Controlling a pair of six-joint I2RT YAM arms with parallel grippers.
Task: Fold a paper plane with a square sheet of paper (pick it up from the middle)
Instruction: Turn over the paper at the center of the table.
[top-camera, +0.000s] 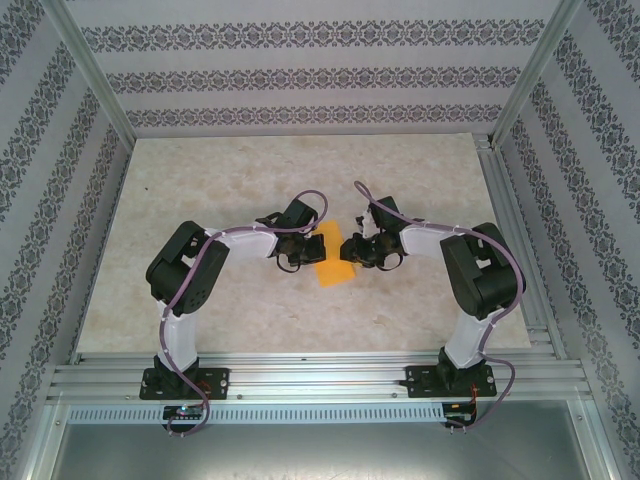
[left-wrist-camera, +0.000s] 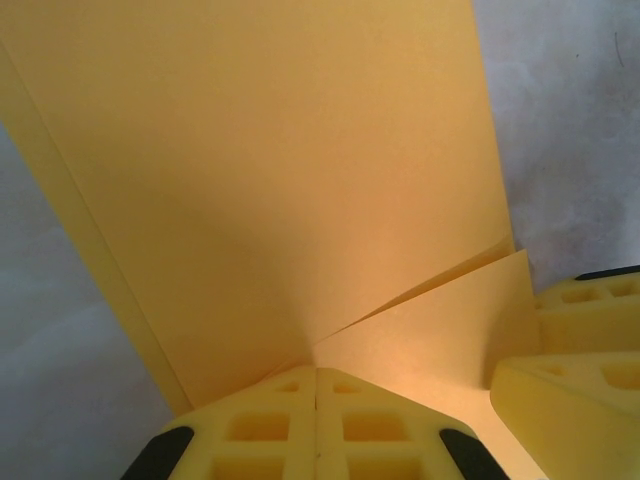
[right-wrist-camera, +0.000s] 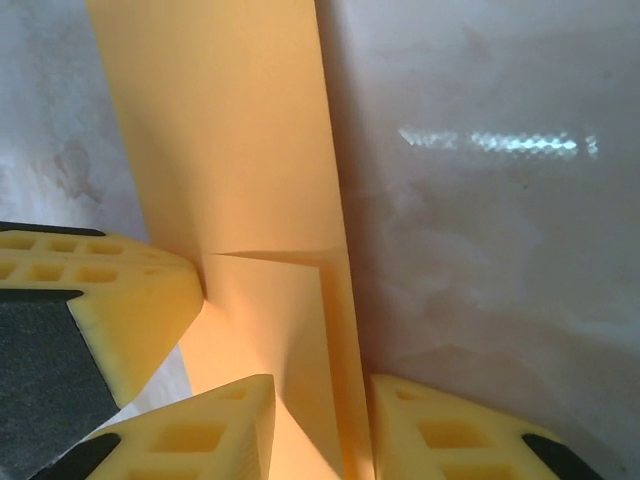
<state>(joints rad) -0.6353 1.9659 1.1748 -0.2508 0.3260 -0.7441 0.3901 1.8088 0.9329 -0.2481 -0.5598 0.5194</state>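
We see a booth lined with pale wallpaper (top-camera: 300, 75) printed in dark ornamental bands, across the back and down both side walls. Bare aluminium posts (top-camera: 90, 70) slant up at the back corners. The tabletop (top-camera: 220, 170) is a beige marbled slab, evenly lit, with a soft glare (right-wrist-camera: 490, 142). Slotted aluminium rails (top-camera: 320, 375) cross its near edge, above a grey metal sheet (top-camera: 320, 450)
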